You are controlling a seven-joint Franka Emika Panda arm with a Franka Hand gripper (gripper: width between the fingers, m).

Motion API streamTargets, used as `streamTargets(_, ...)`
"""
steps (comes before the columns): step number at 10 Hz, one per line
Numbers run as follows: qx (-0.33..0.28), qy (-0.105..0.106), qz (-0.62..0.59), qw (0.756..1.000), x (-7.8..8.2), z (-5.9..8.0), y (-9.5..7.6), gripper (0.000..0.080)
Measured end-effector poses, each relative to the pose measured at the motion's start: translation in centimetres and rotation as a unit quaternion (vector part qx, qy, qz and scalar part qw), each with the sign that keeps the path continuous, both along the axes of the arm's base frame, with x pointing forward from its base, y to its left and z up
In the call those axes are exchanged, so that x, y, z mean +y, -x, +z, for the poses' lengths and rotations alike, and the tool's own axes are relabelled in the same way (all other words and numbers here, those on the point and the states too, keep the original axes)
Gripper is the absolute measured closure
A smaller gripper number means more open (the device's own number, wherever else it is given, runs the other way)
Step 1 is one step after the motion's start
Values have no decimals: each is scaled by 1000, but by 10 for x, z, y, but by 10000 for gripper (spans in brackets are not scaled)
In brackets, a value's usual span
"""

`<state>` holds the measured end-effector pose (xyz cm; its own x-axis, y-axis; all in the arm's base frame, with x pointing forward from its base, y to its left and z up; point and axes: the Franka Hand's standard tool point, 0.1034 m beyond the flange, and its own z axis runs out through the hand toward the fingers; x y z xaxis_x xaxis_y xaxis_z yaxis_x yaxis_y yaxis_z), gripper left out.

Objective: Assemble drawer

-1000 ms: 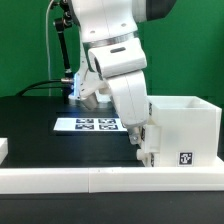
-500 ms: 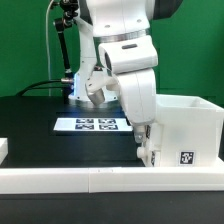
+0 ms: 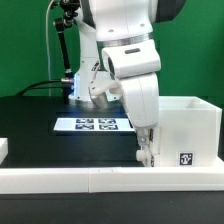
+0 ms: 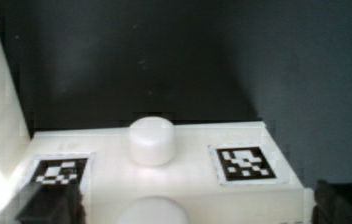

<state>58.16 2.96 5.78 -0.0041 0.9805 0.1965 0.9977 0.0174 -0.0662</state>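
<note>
The drawer's white housing point(image 3: 186, 128) stands at the exterior view's right, a black-and-white tag on its near face. My gripper point(image 3: 146, 152) is low against the housing's side that faces the exterior view's left. In the wrist view a white drawer front point(image 4: 155, 165) carries two tags and a round knob point(image 4: 150, 140); a second knob point(image 4: 155, 210) shows closer in. My gripper point(image 4: 194, 205) straddles this front, its dark fingers point(image 4: 48, 205) spread wide at either side. Whether they touch the front I cannot tell.
The marker board point(image 3: 92, 125) lies on the black table behind the gripper. The long low white border wall point(image 3: 70, 178) runs along the front. A black stand with cables point(image 3: 68, 70) rises at the back.
The arm has shifted toward the exterior view's right, closer against the housing, and the gripper has gone with it.
</note>
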Motion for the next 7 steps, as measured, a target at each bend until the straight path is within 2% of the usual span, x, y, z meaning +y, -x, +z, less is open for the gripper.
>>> streamTargets(2, -1, 0, 10, 1000, -4, 0, 0, 151)
streamTargets(4, -2, 0, 25, 1000, -29, 0, 2, 151)
streamTargets(7, -24, 3, 21, 999, -58, 12, 2, 151)
